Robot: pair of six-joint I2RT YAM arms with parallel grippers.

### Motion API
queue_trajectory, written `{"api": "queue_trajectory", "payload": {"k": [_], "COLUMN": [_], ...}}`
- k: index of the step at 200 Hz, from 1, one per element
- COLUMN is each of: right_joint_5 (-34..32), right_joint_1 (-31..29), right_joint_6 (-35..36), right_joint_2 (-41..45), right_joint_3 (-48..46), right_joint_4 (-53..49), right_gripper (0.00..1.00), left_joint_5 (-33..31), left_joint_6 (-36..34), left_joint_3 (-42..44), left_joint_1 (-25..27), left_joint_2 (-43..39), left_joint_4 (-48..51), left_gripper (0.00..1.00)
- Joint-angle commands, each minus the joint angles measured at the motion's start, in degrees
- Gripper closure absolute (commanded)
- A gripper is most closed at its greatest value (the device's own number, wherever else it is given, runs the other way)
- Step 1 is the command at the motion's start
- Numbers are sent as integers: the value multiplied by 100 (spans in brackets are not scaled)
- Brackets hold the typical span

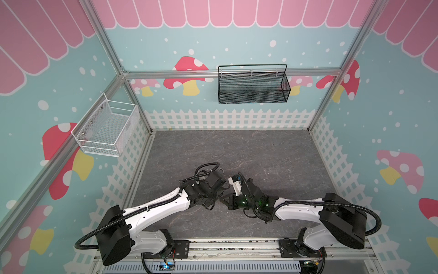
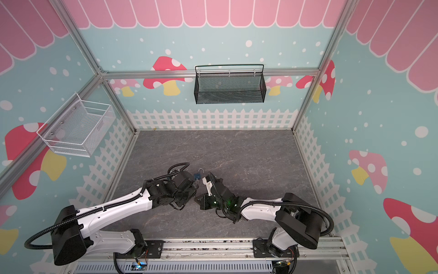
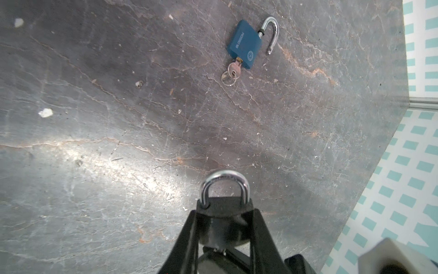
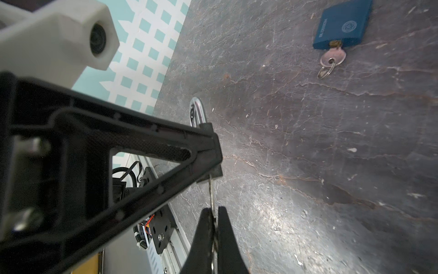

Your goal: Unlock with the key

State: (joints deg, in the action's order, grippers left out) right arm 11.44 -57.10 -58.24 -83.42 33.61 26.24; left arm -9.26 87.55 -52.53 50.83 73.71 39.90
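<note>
Risk is lying in the turn: right gripper [image 4: 214,213], pinching the key [image 4: 210,189] edge-on, is holding it at the keyway of the black padlock [image 3: 224,206] that left gripper [image 3: 225,220] is clamping; torque could spin the body or slip the key. The left wrist view is showing the shackle [image 3: 224,183] seated. In a top view, blue padlock [image 2: 196,176] is lying open at twelve o'clock of them.

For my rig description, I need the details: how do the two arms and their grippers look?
Both the left arm and the right arm have white shells with black joints and a ribbed black cable. Each wrist carries a white angular camera housing. The left gripper and right gripper have black tapered fingers. Green lights glow on the right wrist.
</note>
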Motion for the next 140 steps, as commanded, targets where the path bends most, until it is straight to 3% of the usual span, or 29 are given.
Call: {"api": "queue_trajectory", "payload": {"k": [1, 37, 108, 140], "right_joint_5": [-759, -511, -755, -1161], "right_joint_1": [201, 199, 64, -81], "right_joint_6": [10, -117, 243, 436], "right_joint_2": [236, 225, 151, 169], "right_joint_3": [168, 105, 272, 335], "right_joint_4": [303, 338, -40, -78], "right_gripper": [100, 100, 100, 100], "left_joint_5": [364, 294, 575, 718], "left_joint_6": [-246, -387, -157, -8], "left_joint_3": [16, -2, 98, 68], "left_joint_1": [175, 149, 68, 76], "left_joint_2": [6, -7, -177, -245], "left_joint_4": [975, 1022, 818, 683], "left_gripper": [100, 100, 100, 100]}}
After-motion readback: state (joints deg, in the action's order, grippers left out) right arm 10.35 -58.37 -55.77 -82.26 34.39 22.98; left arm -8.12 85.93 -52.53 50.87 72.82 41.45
